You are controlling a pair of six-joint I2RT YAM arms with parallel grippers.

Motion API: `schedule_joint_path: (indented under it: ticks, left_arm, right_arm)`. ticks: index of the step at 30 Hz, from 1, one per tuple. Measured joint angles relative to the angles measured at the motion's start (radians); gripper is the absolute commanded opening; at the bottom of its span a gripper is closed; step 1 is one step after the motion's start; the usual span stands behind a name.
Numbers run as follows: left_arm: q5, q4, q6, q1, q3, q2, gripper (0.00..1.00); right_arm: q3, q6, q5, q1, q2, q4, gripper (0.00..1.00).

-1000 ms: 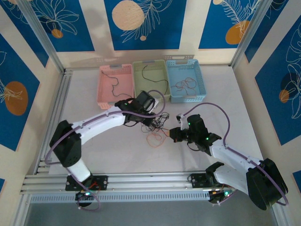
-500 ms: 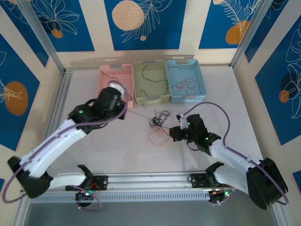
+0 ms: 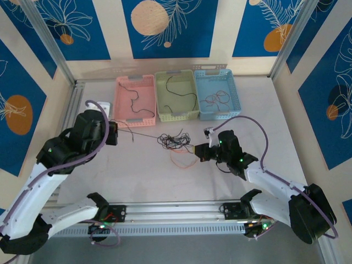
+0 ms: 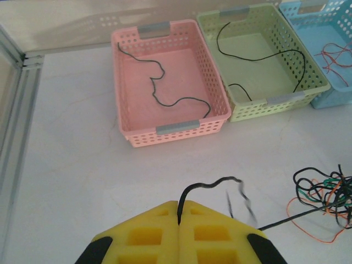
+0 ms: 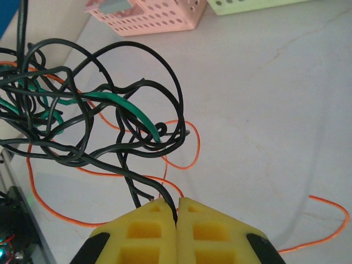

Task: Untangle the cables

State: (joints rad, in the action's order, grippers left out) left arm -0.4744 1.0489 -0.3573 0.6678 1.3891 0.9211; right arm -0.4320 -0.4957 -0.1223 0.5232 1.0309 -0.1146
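Black, red-orange and a little green: the cables (image 3: 174, 141) lie knotted in one clump on the worktop (image 3: 137, 170), just in front of the green basket (image 3: 179, 115). Single sorted wires lie in that basket and in the pink basket (image 3: 136, 117) to its left. Several red-orange ones lie in the blue basket (image 3: 220, 114) to its right.

Left end effector (image 4: 179, 208): yellow pads pressed fully together, nipping one black strand (image 4: 212, 182) close to its end. It sits well out to the left front of the green basket, and the strand runs back to the clump.

Right end effector (image 5: 177, 206): pads also closed, pinching a black wire at the clump's near edge, in front of the green basket and slightly right.

Handling, as a judgement: the wires are hair-thin, close to weightless, and limp but springy enough to keep their curls. Smooth insulation may slide through the pads under a hard pull, and tension is likely to tighten the loops. The best hold is near a free end or on an outer strand, with the other side anchoring the clump. The orange loop (image 3: 181, 160), on the side of the clump away from the green basket, looks loosest.
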Motion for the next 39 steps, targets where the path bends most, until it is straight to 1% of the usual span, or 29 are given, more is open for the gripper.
schedule_joint_path:
  ticks: [5,12,16,18,22,26,28,30,31,35,39]
  left_arm:
    - [-0.008,0.069,0.001,0.000,0.074,-0.028,0.00]
    - [-0.006,0.146,0.000,0.000,0.157,-0.109,0.00]
    - [-0.051,0.148,0.000,-0.018,0.172,-0.174,0.00]
    - [-0.061,0.147,-0.001,-0.020,0.170,-0.208,0.00]
    - [-0.053,0.134,-0.004,-0.022,0.112,-0.216,0.00]
    - [0.031,0.093,-0.016,-0.023,0.000,-0.197,0.00]
    - [0.098,0.056,-0.027,-0.023,-0.063,-0.188,0.00]
    - [0.188,0.013,-0.034,-0.023,-0.130,-0.174,0.01]
    - [0.230,-0.011,-0.038,-0.023,-0.159,-0.164,0.04]
    - [0.413,-0.141,-0.074,-0.021,-0.290,-0.119,0.22]
    - [0.527,-0.258,-0.104,0.013,-0.386,-0.051,0.40]
  right_arm:
    - [-0.006,-0.014,-0.024,-0.023,-0.026,-0.035,0.00]
    - [-0.002,-0.044,-0.022,-0.079,-0.093,-0.040,0.00]
    - [0.039,-0.061,0.080,-0.140,-0.084,0.046,0.00]
    - [0.059,-0.067,0.120,-0.152,-0.077,0.098,0.00]
    - [0.069,-0.073,0.134,-0.153,-0.077,0.135,0.00]
    - [0.069,-0.073,0.113,-0.153,-0.078,0.128,0.00]
    - [0.071,-0.071,0.089,-0.151,-0.079,0.122,0.00]
    - [0.076,-0.069,0.062,-0.144,-0.084,0.110,0.00]
    - [0.079,-0.065,0.049,-0.138,-0.087,0.106,0.00]
    - [0.081,-0.055,-0.023,-0.101,-0.092,0.084,0.00]
    - [0.056,-0.055,-0.098,-0.077,-0.076,0.095,0.00]
